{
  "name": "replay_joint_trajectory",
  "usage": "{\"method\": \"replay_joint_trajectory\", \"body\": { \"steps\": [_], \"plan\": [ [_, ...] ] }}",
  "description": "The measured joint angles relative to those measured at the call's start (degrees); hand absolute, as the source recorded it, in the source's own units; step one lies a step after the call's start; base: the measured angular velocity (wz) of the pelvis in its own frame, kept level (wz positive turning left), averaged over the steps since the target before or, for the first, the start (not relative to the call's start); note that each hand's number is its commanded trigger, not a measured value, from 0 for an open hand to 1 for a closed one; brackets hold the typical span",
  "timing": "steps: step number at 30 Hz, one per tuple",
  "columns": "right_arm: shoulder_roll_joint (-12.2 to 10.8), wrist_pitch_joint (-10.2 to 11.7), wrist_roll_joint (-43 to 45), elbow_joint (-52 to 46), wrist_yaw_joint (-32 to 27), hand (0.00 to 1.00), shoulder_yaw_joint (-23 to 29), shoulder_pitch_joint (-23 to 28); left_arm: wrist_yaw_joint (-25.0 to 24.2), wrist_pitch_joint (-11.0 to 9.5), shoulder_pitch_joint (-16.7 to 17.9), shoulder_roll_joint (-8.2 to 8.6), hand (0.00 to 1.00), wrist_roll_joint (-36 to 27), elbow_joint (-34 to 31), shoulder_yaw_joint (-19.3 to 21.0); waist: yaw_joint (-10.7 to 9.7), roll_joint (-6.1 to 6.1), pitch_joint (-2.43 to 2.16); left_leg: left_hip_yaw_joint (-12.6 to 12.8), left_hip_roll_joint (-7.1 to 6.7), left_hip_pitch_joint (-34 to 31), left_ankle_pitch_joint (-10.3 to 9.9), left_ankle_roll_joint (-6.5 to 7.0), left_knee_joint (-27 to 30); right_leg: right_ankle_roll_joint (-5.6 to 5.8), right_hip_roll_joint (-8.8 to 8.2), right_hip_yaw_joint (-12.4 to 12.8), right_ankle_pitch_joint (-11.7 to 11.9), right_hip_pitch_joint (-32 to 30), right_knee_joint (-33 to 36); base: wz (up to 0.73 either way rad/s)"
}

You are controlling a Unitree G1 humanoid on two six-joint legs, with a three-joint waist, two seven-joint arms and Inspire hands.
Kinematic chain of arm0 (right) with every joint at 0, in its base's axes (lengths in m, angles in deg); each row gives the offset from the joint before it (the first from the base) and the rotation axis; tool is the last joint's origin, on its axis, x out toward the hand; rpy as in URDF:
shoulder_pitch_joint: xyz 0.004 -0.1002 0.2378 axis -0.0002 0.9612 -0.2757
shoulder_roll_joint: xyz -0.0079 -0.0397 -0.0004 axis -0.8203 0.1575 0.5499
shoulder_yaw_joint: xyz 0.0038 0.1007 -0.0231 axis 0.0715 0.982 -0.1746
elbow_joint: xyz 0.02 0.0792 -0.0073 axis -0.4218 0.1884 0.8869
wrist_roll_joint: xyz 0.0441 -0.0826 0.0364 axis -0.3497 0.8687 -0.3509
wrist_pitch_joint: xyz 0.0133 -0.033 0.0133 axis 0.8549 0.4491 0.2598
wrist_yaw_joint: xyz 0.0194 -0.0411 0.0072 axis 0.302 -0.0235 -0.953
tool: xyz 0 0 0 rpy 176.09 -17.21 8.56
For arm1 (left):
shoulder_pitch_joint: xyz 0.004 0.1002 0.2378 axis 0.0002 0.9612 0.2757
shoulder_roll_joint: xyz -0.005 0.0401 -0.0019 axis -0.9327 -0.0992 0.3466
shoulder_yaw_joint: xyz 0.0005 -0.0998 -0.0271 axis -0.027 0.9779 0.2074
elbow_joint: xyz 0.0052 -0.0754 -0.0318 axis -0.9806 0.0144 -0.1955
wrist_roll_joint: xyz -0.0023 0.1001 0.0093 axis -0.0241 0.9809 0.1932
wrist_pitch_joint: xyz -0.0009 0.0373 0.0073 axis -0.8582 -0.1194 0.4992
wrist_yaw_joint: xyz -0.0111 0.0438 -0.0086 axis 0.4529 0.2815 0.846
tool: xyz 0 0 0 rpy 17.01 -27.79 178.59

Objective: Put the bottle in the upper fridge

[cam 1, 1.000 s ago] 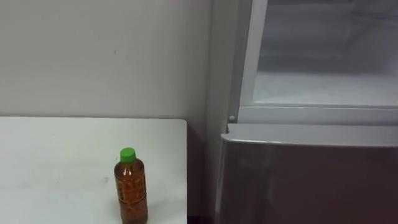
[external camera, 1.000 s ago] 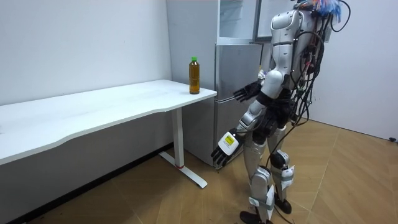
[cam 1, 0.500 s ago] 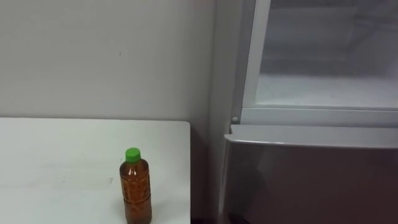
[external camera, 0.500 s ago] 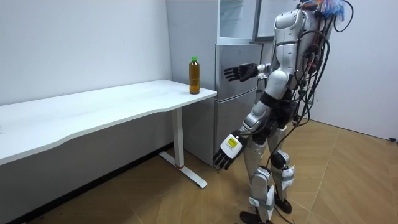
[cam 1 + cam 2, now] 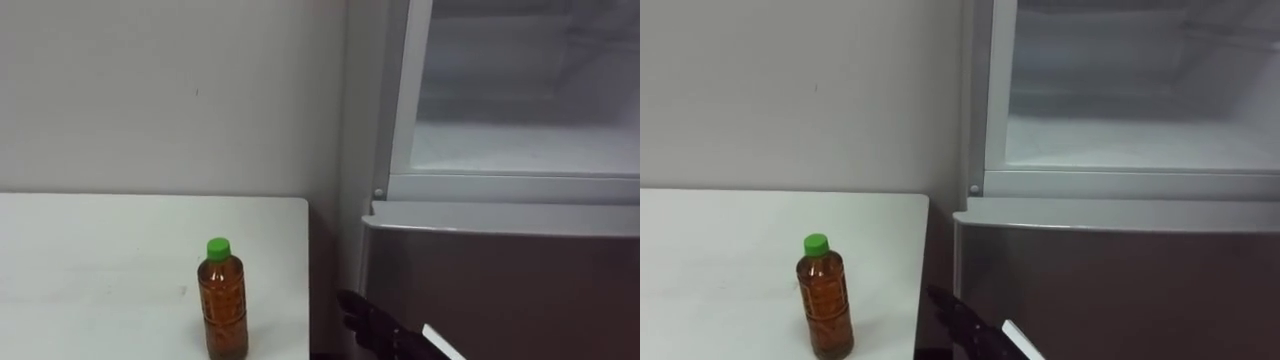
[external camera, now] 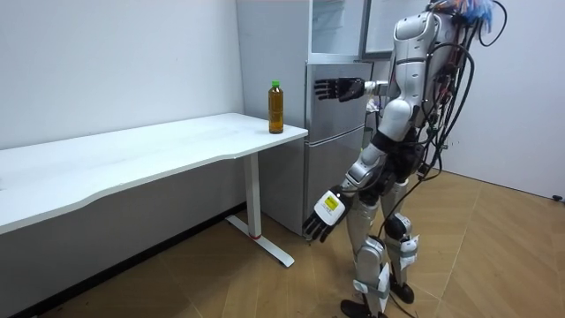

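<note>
A brown bottle (image 5: 223, 300) with a green cap stands upright near the right end of the white table (image 5: 100, 260); nothing touches it. The room view shows this bottle (image 6: 276, 107) close to the table's corner by the fridge. My right hand (image 5: 380, 325) is raised in front of the fridge's grey lower door (image 5: 500, 280), open, fingers spread, to the right of the bottle and apart from it. In the room view that right hand (image 6: 334, 88) is at chest height. My left hand (image 6: 320, 216) hangs open by my thigh. The upper fridge compartment (image 5: 520, 140) stands open, with a white inside.
A narrow gap separates the table's right edge from the fridge's side (image 5: 350, 150). A plain wall (image 5: 150, 90) stands behind the table. I stand on a wooden floor (image 6: 265, 283) in front of the fridge, the table stretching off to my left.
My right hand has risen from waist height to chest height and come into the eye views from below. The bottle has not moved; the eye view shifted slightly.
</note>
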Motion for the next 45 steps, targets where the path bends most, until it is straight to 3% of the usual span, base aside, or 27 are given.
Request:
{"method": "replay_joint_trajectory", "body": {
  "steps": [12, 19, 30, 40, 45],
  "plan": [
    [-0.5, 0.0, -3.3, 0.0, -0.6, 0.0, -0.2, -2.3, -0.6, 0.0, -0.1, -0.04, 0.0, 0.0, -0.1, -0.7, 0.1, 0.34, 0.2, -0.5, -0.08, -0.4, 0.1, 0.08, -0.2, 0.07, -0.02, -0.8, 0.1, -0.1, -0.1, 0.02],
    [-0.5, 0.0, -4.1, 0.0, -1.5, 0.0, -1.3, -2.4, -0.1, 0.0, -1.1, -0.05, 0.0, 0.0, 0.1, -2.0, 1.7, 0.33, 0.2, -0.6, -0.12, -0.4, 0.1, 0.09, -0.1, 0.1, -0.1, -1.7, 0.2, -0.1, -0.2, 0.01],
    [-0.9, 0.0, -8.1, 2.8, -10.1, 0.0, -4.5, -5.3, 1.0, 0.2, -1.6, 0.55, 0.0, -0.1, -0.5, -2.8, 3.1, 0.48, 0.37, -1.5, -0.31, -1.1, 0.3, 0.39, 0.3, 0.14, -0.65, -5.6, 0.2, 0.3, -0.1, 0.05],
    [-1.0, 0.1, -10.3, 8.2, -14.7, 0.0, -6.4, -6.0, 3.1, 0.3, -1.7, 1.0, 0.0, -0.3, 0.1, -2.6, 4.8, 0.22, 0.77, -2.2, -0.44, -1.5, 0.3, 0.41, 0.3, 0.19, -0.69, -6.5, 0.2, 0.0, -0.1, 0.02],
    [-2.1, 0.3, -11.0, 9.1, -17.5, 0.0, -7.3, -6.5, 4.4, 0.0, -1.1, 1.17, 0.0, -0.6, 1.0, -2.2, 5.3, 0.03, 0.84, -3.2, -0.51, -2.2, 0.3, 0.39, 0.2, 0.2, -0.75, -8.9, 0.2, -0.2, -0.2, 0.1]
  ]
}}
